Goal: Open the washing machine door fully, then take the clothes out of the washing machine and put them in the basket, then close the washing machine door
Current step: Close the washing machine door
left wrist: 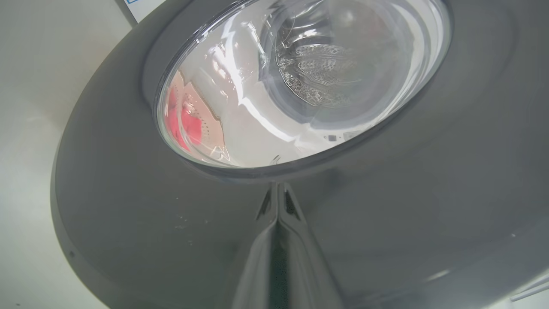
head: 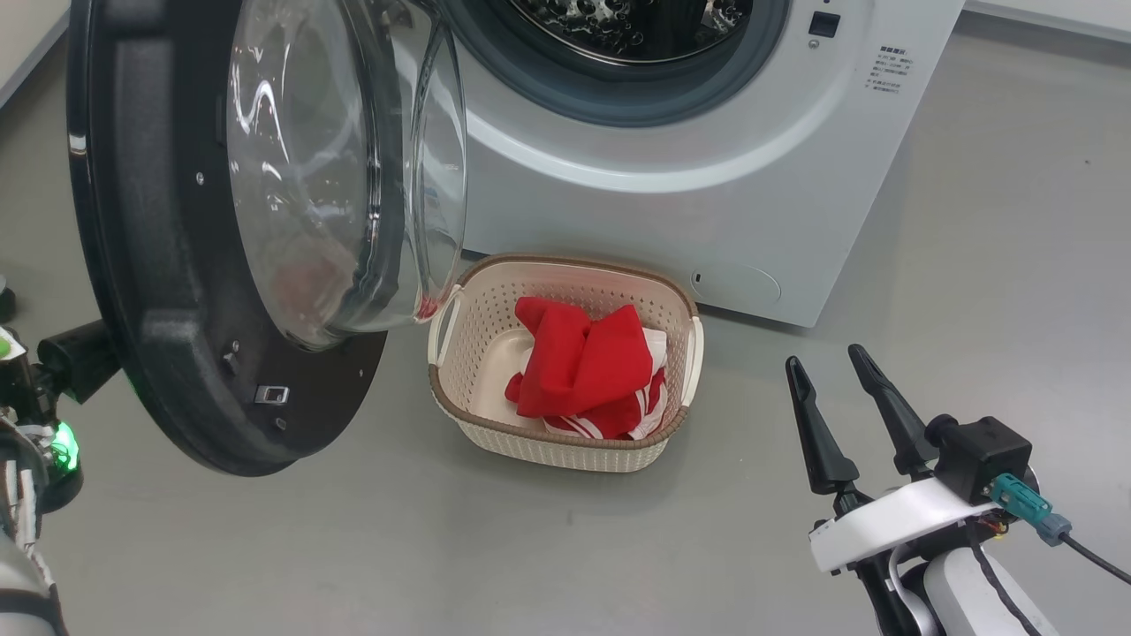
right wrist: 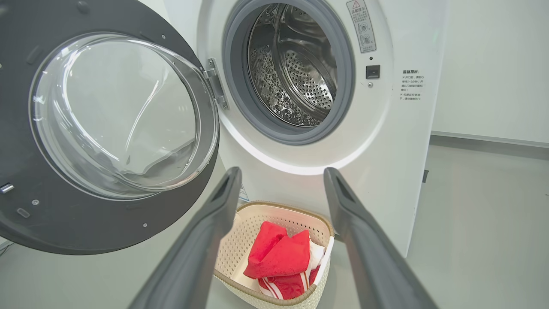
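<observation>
The washing machine door [head: 159, 291] stands swung out to the left of the white washing machine [head: 707, 194], with its glass bowl facing the opening. In the left wrist view my left gripper [left wrist: 279, 185] is shut, its tips against the door's [left wrist: 386, 214] glossy outer face just below the glass. The red clothes [head: 583, 362] lie in the cream basket [head: 548, 450] on the floor before the machine. My right gripper [head: 823, 357] hovers open and holds nothing, to the right of the basket. In its wrist view the right gripper [right wrist: 282, 171] frames the basket [right wrist: 244, 240] and clothes [right wrist: 279, 257].
The steel drum [right wrist: 296, 73] shows no fabric inside. The door [right wrist: 85, 227] overhangs the basket's left rim. Grey floor stretches to the right of the machine [right wrist: 386, 141] up to a white wall [right wrist: 493, 64]. My left arm [head: 53, 415] sits behind the door's lower left edge.
</observation>
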Robot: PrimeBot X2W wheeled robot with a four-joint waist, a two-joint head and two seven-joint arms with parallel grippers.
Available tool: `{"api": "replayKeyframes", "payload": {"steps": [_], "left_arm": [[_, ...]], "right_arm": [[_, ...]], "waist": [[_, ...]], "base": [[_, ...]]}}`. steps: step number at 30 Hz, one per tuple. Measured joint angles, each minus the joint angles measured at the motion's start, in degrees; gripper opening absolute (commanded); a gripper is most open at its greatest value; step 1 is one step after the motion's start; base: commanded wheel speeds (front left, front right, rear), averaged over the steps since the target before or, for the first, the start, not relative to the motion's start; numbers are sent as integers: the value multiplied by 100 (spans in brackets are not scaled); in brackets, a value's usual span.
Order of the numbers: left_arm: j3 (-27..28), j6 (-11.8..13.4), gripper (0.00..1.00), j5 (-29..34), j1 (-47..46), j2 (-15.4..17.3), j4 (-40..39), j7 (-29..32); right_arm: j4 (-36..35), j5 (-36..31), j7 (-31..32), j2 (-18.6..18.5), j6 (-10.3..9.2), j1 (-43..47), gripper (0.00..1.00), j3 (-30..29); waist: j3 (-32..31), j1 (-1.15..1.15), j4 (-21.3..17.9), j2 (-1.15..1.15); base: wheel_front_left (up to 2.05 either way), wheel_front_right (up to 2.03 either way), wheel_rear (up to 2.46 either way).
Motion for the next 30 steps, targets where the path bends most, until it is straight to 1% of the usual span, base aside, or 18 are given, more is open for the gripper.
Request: {"api": "replayKeyframes", "payload": {"steps": [6,8,11,14,17,22,25,30], "left_arm": [[-3,-53,0,80,137,-19,-421,-289],[-38,-60,0,298,247,15,-598,-592],[-208,-108,0,775,522,190,-904,-970],[-309,-108,0,1059,806,300,-1158,-1292],[-488,-108,0,1282,1013,303,-1500,-1653],[-906,-109,0,1528,1329,369,-2361,-2286],[-1029,-109,0,1752,1650,404,-2707,-2815],[-1474,-109,0,2136,2257,528,-3221,-3626]], "right_arm": [[18,0,-1,8,0,2,100,-14],[49,1,-7,14,0,4,100,-30],[53,25,-9,20,-1,42,100,-65],[59,43,-42,29,-1,104,100,-76],[63,43,-49,56,-1,113,100,-73],[60,43,-49,102,-1,113,100,-59],[63,44,-49,108,-1,114,100,-64],[75,44,-49,115,-1,118,100,-75]], "waist": [[-17,0,20,0],[-44,0,26,0],[-97,0,41,0],[-142,0,64,0],[-180,0,80,0],[-196,0,85,0],[-208,0,87,0],[-235,0,95,0]], "base": [[0,0,0],[0,0,0],[0,0,0],[0,0,0],[0,0,0],[0,0,0],[0,0,0],[0,0,0]]}}
